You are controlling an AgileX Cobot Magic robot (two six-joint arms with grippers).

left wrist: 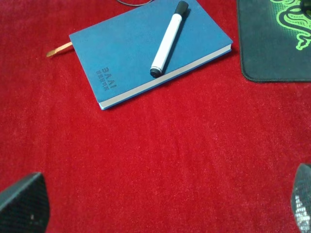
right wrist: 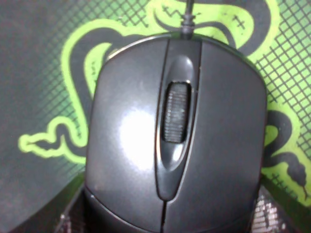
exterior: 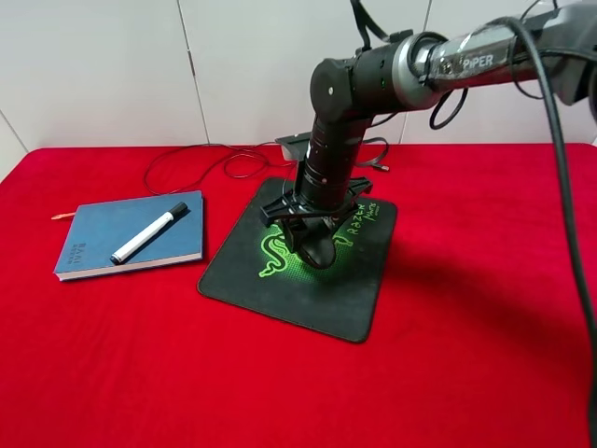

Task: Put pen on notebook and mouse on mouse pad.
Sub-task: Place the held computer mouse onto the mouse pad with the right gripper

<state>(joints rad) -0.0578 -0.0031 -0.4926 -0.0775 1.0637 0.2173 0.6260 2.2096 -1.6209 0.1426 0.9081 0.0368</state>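
over the mouse pad (exterior: 347,299), the mouse step is nearly done.
the right end effector (exterior: 314,245) pinches the mouse (exterior: 320,250) at the green logo, seemingly just above or on the pad; next it likely needs to release and lift straight up. the pen (left wrist: 167,39) already lies on the notebook (left wrist: 116,53). the left end effector (left wrist: 160,206) hangs spread, empty, above the desk (exterior: 466,373).

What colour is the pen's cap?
Black; the pen has a white body, clearest in the left wrist view.
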